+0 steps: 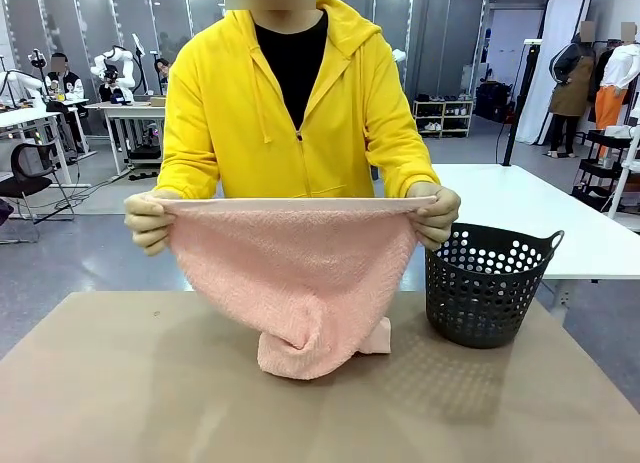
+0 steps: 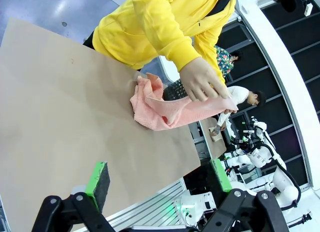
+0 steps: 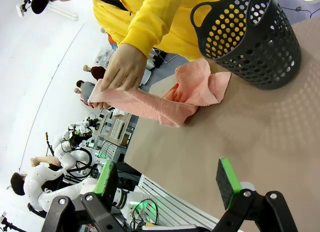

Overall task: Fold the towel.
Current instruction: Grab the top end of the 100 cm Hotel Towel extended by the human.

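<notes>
Two hands of a person in a yellow hooded zip jacket (image 1: pixel 230 113) hold the light salmon-pink fluffy terry towel (image 1: pixel 290 273) above the far half of the flat tan table (image 1: pixel 120 383). In the front view, the hand at picture left (image 1: pixel 150 221) and the hand at picture right (image 1: pixel 437 215) each pinch one top corner. The upper edge is stretched taut and level in front of the person's waist. The cloth sags between the hands in a deep curve. Its lower end rests bunched on the table surface.

Dark grey perforated plastic basket with loop handles (image 1: pixel 490 283): upright on the table at the robot's right, near the bunched cloth. Contact between the two cannot be determined.

Left gripper (image 2: pixel 159 177): jaws wide apart in the left wrist view, nothing between the green pads (image 2: pixel 98 178). It sits over the near table edge, well apart from the towel (image 2: pixel 165 109).

Right gripper (image 3: pixel 167 178): jaws likewise wide apart, nothing held. It is well apart from the towel (image 3: pixel 170 99) and the basket (image 3: pixel 250 36)
</notes>
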`<state>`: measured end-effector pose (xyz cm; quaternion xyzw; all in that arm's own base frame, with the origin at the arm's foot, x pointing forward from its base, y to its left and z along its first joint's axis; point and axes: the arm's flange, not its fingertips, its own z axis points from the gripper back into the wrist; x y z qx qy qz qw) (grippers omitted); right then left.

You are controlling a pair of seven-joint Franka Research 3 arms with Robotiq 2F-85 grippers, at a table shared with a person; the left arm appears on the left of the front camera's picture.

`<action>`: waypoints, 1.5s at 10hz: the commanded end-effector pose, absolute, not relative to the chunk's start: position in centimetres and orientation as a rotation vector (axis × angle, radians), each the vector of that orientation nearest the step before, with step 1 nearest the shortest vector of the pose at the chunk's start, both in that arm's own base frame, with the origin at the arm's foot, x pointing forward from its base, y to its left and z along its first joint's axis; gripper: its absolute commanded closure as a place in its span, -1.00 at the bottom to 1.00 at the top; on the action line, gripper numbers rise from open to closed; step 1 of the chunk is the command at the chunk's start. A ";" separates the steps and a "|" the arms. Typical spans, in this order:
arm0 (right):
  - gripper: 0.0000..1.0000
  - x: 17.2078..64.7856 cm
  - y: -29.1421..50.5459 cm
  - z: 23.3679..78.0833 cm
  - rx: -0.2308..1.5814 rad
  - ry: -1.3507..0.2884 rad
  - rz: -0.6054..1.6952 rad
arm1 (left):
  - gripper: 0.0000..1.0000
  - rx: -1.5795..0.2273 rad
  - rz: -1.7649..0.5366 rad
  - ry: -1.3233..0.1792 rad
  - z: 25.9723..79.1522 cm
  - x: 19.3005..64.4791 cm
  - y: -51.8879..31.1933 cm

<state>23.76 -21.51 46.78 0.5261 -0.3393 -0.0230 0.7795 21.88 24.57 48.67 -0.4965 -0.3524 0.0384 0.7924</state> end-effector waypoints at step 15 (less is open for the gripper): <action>-1.00 28.1 -3.5 70.6 0.232 -0.694 1.188 | -1.00 -0.144 -1.203 -0.767 73.3 25.2 3.9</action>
